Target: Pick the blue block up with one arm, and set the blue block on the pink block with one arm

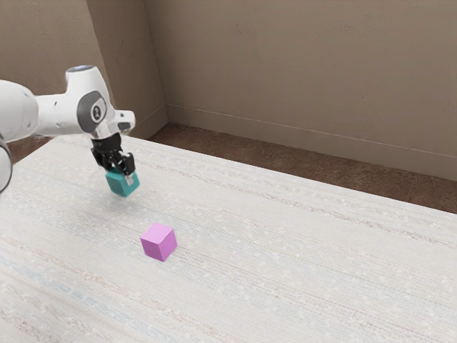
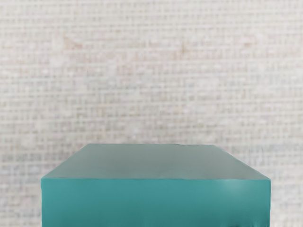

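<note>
Here the blue block (image 1: 123,184), teal and tilted, hangs in the pincer (image 1: 121,171).

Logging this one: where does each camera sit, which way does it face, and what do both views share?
Exterior view: beside the arm, above table height, facing across the pale grained table toward beige walls; shows the white arm and black two-finger gripper shut on the teal-blue cube, pink cube nearby.
Wrist view: on the hand, facing down at the table, teal-blue cube just under it.
Shared: the teal-blue cube and the table.
</note>
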You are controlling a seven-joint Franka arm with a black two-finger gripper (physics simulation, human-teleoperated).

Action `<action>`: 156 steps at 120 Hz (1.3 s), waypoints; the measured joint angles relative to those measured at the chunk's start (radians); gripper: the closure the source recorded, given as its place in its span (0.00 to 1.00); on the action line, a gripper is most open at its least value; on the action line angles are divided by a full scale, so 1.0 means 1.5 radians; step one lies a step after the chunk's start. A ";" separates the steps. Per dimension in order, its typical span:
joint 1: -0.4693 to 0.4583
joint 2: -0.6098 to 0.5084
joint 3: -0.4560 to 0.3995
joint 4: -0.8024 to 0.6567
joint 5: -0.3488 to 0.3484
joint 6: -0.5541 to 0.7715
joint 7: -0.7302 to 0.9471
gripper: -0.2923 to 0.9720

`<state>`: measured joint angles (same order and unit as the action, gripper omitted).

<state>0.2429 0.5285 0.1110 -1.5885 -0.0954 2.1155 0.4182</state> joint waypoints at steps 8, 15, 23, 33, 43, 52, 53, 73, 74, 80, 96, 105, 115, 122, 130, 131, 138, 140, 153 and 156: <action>-0.002 -0.033 -0.022 -0.016 0.000 -0.016 -0.001 0.48; -0.006 -0.069 -0.040 -0.043 -0.001 -0.027 -0.003 0.48; -0.015 -0.121 -0.058 -0.093 0.005 -0.036 -0.008 0.48; -0.044 -0.175 -0.065 -0.156 0.016 -0.042 -0.020 0.48; -0.063 -0.213 -0.067 -0.217 0.022 -0.037 -0.034 0.48; -0.080 -0.233 -0.067 -0.257 0.027 -0.030 -0.050 0.48; -0.082 -0.234 -0.067 -0.260 0.027 -0.029 -0.052 0.48; -0.122 -0.246 -0.066 -0.288 0.040 -0.024 -0.124 0.48; -0.123 -0.245 -0.066 -0.289 0.041 -0.024 -0.128 0.48; -0.123 -0.244 -0.066 -0.289 0.043 -0.023 -0.152 0.48; -0.123 -0.235 -0.066 -0.294 0.045 -0.022 -0.216 0.48; -0.123 -0.231 -0.066 -0.293 0.045 -0.022 -0.250 0.48; -0.123 -0.231 -0.066 -0.294 0.045 -0.023 -0.285 0.48; -0.123 -0.231 -0.066 -0.294 0.051 -0.022 -0.306 0.48; -0.123 -0.231 -0.066 -0.293 0.066 -0.020 -0.327 0.47; -0.124 -0.231 -0.067 -0.292 0.068 -0.019 -0.330 0.47; -0.130 -0.231 -0.067 -0.291 0.080 -0.018 -0.347 0.47; -0.131 -0.231 -0.068 -0.291 0.084 -0.017 -0.351 0.47; -0.139 -0.231 -0.074 -0.289 0.102 -0.011 -0.374 0.48; -0.139 -0.231 -0.076 -0.289 0.104 -0.008 -0.378 0.48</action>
<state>0.0340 0.1824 -0.0026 -2.0224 0.0612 2.1032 -0.1487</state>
